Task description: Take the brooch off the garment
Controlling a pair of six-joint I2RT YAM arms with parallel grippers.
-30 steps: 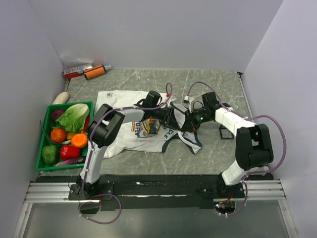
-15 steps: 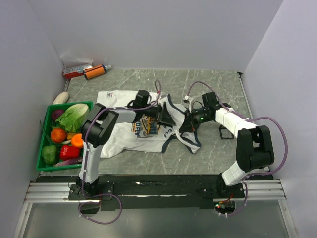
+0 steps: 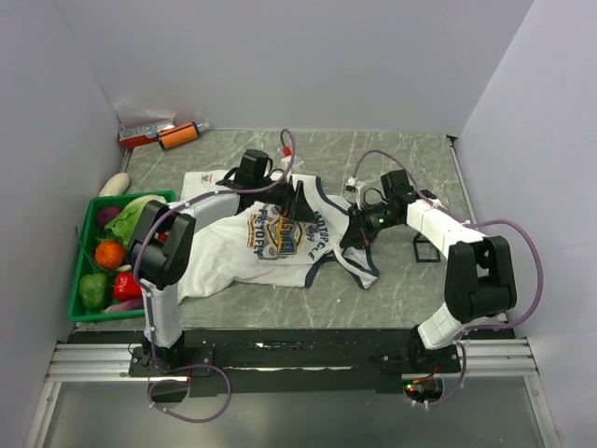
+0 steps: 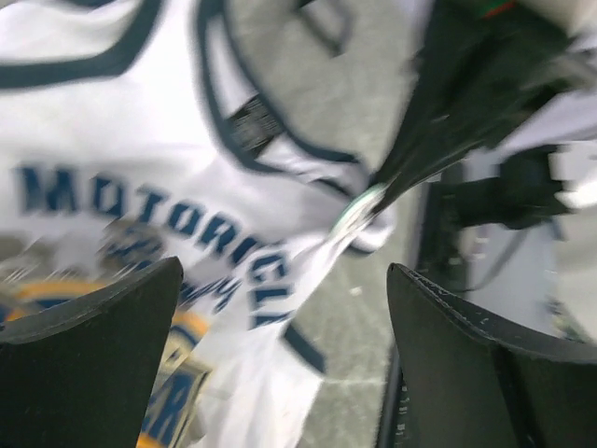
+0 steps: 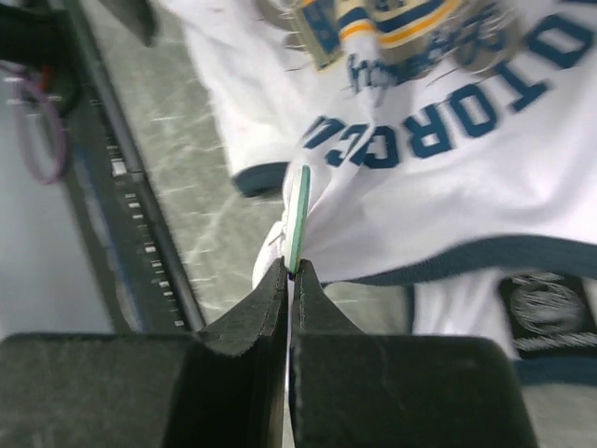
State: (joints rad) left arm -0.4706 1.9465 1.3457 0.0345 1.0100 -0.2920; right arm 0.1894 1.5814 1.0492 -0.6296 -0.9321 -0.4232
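**Brooch pinched, cloth not yet free**

Nearest the arm bases, the right gripper (image 5: 291,268) has its jaws closed on the lower edge of the brooch (image 5: 298,210), a thin greenish disc seen edge-on. It sits at the right side of the jersey (image 5: 448,177). The white cloth is drawn up into a peak at the disc — so I judge that the pin is not out yet, and that the pull serves to stretch the fabric away from it.

A little farther back, the left gripper (image 4: 284,271) hangs over the chest print (image 3: 280,238) with jaws wide apart, holding nothing. Probably it has just let go of the cloth and lifted away.

The pin and clasp are hidden behind the disc. The left wrist view is blurred, and from above the brooch cannot be seen at all.
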